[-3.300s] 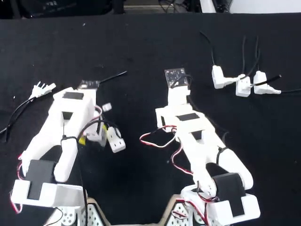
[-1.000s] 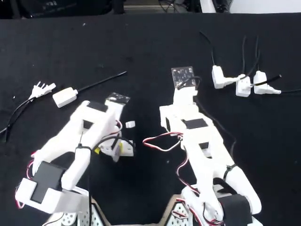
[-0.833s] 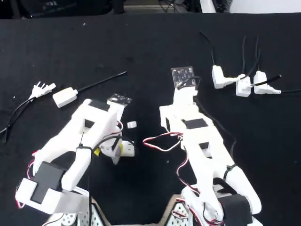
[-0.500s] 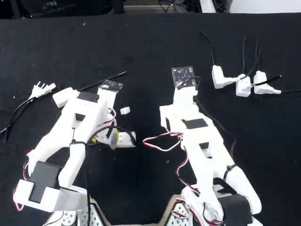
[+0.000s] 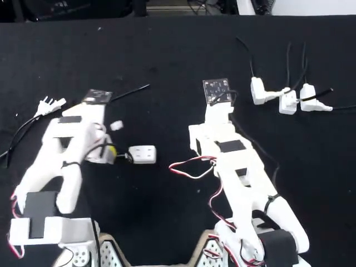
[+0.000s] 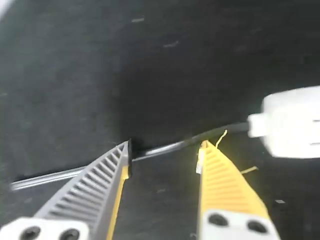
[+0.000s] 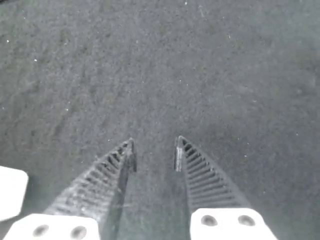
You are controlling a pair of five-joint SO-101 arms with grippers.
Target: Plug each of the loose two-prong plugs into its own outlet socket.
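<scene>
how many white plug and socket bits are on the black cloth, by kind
loose two-prong plug: 1
lone socket blocks: 2
white pieces clustered at the far right, plug or socket unclear: 3
total: 6

**Black Table, Cluttered Far Edge**

A matte black cloth point(image 5: 167, 50) covers the whole table; up close in the right wrist view it is flecked with pale lint. Beyond its far edge sit dark gear point(image 5: 55, 8) and a tangle of cables point(image 5: 207, 6), with a white panel point(image 5: 314, 6) at the far right corner. A tan strip point(image 5: 146, 265) edges the near side.
</scene>
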